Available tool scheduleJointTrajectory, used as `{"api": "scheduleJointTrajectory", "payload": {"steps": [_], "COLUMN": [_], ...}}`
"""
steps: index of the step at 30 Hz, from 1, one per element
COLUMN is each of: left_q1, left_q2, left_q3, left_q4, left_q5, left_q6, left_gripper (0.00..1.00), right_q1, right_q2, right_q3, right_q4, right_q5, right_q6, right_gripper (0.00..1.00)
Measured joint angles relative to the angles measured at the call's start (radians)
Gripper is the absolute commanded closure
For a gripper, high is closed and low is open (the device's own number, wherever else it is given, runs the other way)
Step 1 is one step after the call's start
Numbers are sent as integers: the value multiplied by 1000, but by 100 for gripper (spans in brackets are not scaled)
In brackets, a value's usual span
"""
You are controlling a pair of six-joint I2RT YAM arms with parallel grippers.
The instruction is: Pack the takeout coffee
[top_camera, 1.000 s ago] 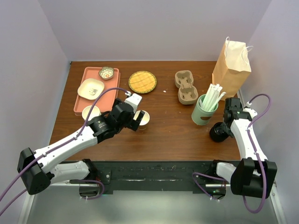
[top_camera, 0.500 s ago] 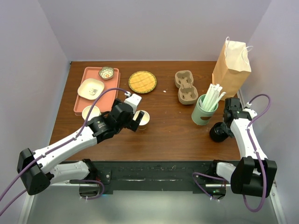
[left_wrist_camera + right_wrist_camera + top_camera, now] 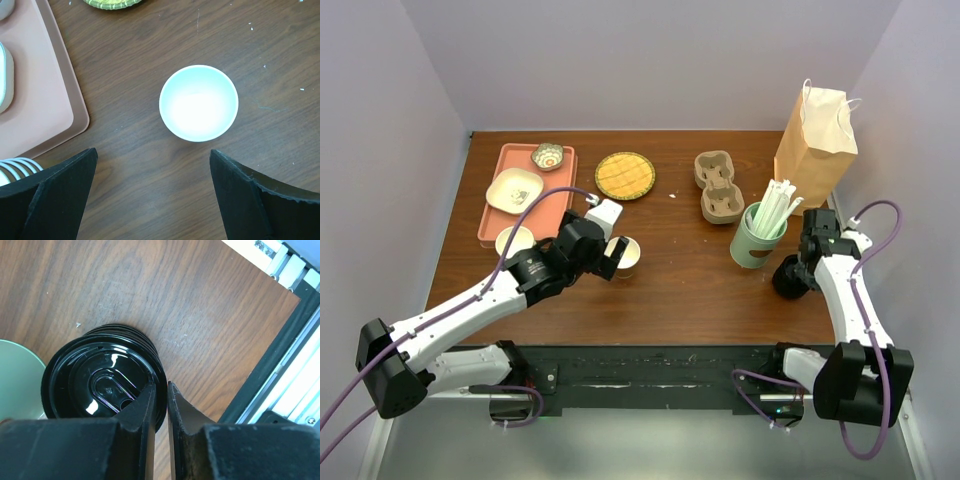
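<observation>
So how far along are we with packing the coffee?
Early. Nothing looks packed: the cup stands lidless on the table, and the bag and carrier sit untouched. In hand: the right gripper pinches the rim of the top lid, while the left gripper hovers open over the cup. Left: lid on the cup, then pack it.

The brown wooden table (image 3: pixel 680 290) carries a pink tray (image 3: pixel 515 158) and a stack of cups (image 3: pixel 512 241) on the left, with an open paper cup (image 3: pixel 626 256) nearer the middle. Far back lie a yellow woven mat (image 3: pixel 624 175) and a cardboard cup carrier (image 3: pixel 718 187). On the right stand a paper bag (image 3: pixel 815 140), a green cup (image 3: pixel 755 240) of straws and a stack of black lids (image 3: pixel 788 278).
</observation>
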Motion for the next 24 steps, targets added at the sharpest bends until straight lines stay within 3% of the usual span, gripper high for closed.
{"api": "scheduleJointTrajectory", "payload": {"steps": [15,24], "left_q1": [0,0], "left_q2": [2,105], "left_q3": [29,264], "left_q4": [0,-56], "left_q5": [42,111], "left_q6": [0,-55], "left_gripper": [2,6], "right_q1": [0,16], "right_q2": [-80,-157], "right_q3": [134,421], "right_q4": [-120,-153], "right_q5": [14,-15], "right_q6": [-44,-218], "right_gripper": [89,90]}}
